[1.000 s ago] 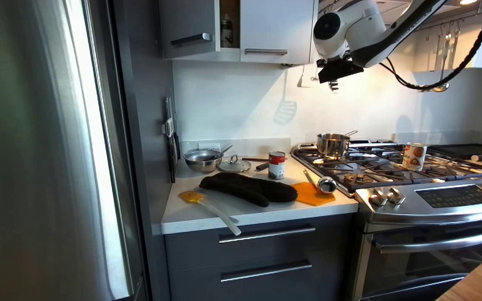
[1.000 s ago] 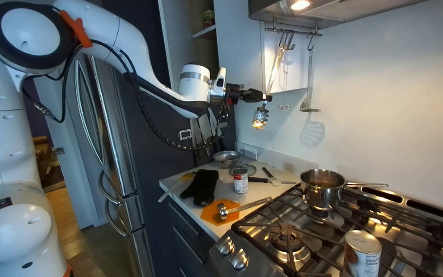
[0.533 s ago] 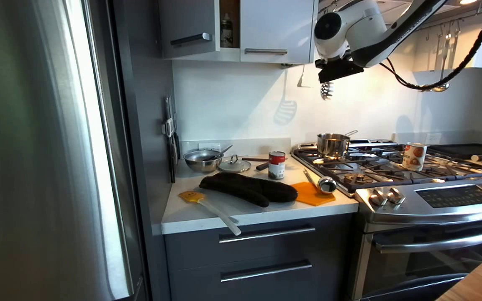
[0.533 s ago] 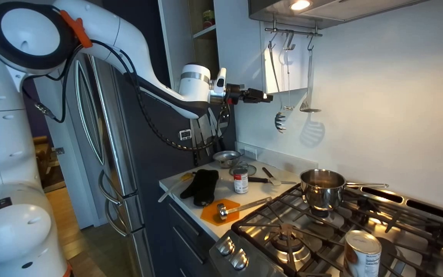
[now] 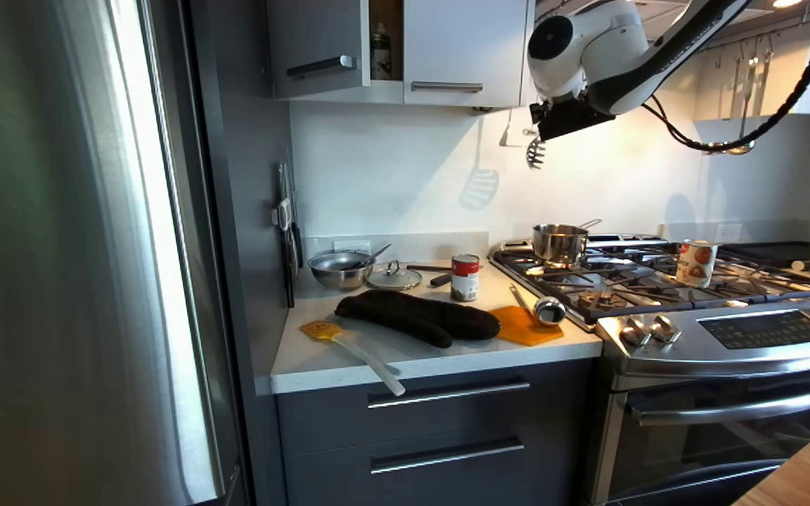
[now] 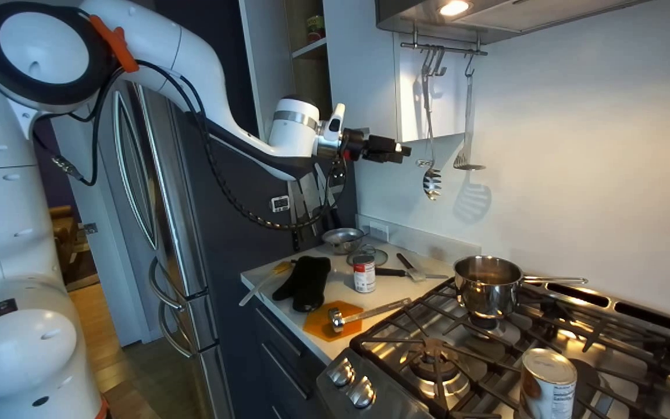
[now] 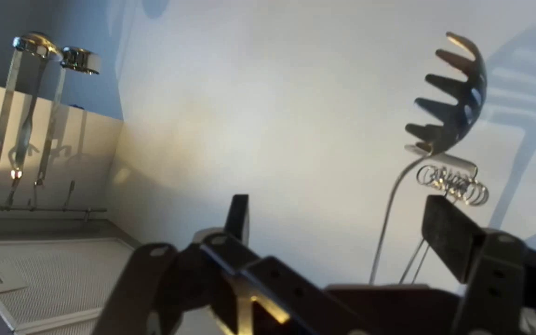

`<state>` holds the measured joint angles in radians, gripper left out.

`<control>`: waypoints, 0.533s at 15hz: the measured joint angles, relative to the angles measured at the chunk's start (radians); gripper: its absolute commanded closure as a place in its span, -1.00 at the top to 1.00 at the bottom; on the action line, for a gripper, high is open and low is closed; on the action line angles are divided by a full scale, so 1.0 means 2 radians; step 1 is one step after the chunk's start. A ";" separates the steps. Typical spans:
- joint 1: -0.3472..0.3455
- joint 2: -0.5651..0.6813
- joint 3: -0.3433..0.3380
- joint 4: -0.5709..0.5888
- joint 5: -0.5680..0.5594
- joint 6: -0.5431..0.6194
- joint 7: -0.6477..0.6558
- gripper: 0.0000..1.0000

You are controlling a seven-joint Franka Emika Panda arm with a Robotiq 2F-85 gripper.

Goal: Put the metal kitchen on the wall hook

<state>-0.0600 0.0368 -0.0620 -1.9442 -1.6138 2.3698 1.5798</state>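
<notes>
Pale wall (image 7: pixel 272 116), hand (image 7: pixel 342 223) — fingers (image 7: pixel 450 237) spread wide, empty

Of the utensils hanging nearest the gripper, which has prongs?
The pasta server, with thick prongs; the whisk ends in wire coils, the masher in a slotted head.

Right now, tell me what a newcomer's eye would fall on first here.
Probably the big white robot arm at the left of an exterior view, its open gripper holding nothing. Then perhaps the toothed spoon hanging below the rail, and the black mitt lying on the counter.
</notes>
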 measured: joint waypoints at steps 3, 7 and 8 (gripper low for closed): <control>0.004 -0.011 0.007 -0.014 0.101 -0.025 -0.107 1.00; 0.009 -0.037 0.012 -0.039 0.236 -0.036 -0.247 1.00; 0.009 -0.044 0.011 -0.045 0.271 -0.036 -0.282 1.00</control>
<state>-0.0424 -0.0516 -0.0392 -2.0347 -1.0721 2.2970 1.0167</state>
